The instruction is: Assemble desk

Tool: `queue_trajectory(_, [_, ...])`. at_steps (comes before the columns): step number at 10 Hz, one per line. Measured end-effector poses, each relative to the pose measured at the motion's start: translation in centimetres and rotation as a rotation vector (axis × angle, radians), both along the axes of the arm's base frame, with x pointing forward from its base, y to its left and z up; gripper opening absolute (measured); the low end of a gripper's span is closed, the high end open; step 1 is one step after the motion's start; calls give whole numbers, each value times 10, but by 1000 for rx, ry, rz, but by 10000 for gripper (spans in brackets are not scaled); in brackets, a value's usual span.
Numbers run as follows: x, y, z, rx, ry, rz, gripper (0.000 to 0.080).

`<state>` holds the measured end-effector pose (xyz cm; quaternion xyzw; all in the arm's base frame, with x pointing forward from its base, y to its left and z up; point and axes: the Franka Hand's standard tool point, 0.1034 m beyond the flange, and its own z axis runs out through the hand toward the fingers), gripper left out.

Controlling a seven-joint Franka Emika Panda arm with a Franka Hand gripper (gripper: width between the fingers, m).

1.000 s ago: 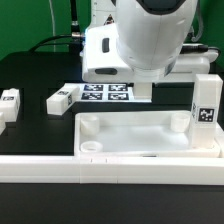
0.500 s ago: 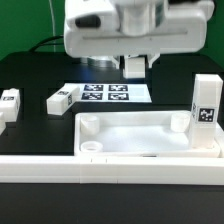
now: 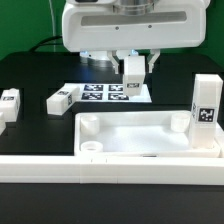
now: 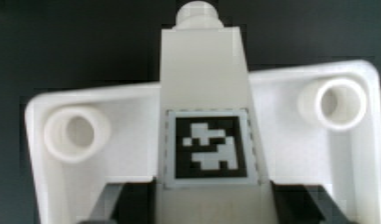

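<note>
My gripper [image 3: 134, 76] hangs above the marker board [image 3: 107, 93], shut on a white square leg [image 3: 133, 67]. In the wrist view the leg [image 4: 205, 80] runs out from between my dark fingers [image 4: 137, 197], tag facing the camera, and my gripper [image 4: 210, 203] grips its near end. The white desk top [image 3: 140, 137] lies rim up at the front; the wrist view shows it [image 4: 125, 160] below the leg with two round corner holes. One leg [image 3: 206, 106] stands upright at its right corner. Two more legs [image 3: 62, 99] [image 3: 8, 104] lie on the exterior view's left.
A long white rail [image 3: 110, 166] runs across the front of the table below the desk top. The table surface is black, with a green backdrop behind the arm.
The arm has risen from low over the marker board, so the gripper and the leg it holds now show above the board.
</note>
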<state>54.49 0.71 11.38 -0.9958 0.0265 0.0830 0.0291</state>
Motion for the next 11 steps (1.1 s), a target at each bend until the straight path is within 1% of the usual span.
queue_trajectory(1, [5, -3, 6, 0, -43, -6, 291])
queue_trajectory(3, [25, -5, 26, -7, -153, -12, 291])
queue_trajectory(4, [29, -5, 35, -8, -183, -15, 291])
queue_trajectory(5, [36, -4, 40, -19, -277, -14, 291])
queue_trajectory(6, [34, -6, 35, -32, -342, -16, 291])
queue_trajectory(7, [30, -6, 32, -32, -334, -16, 291])
queue_trajectory(9, [32, -7, 32, -33, -335, -17, 291])
queue_trajectory(11, [49, -21, 39, -46, -391, 43, 291])
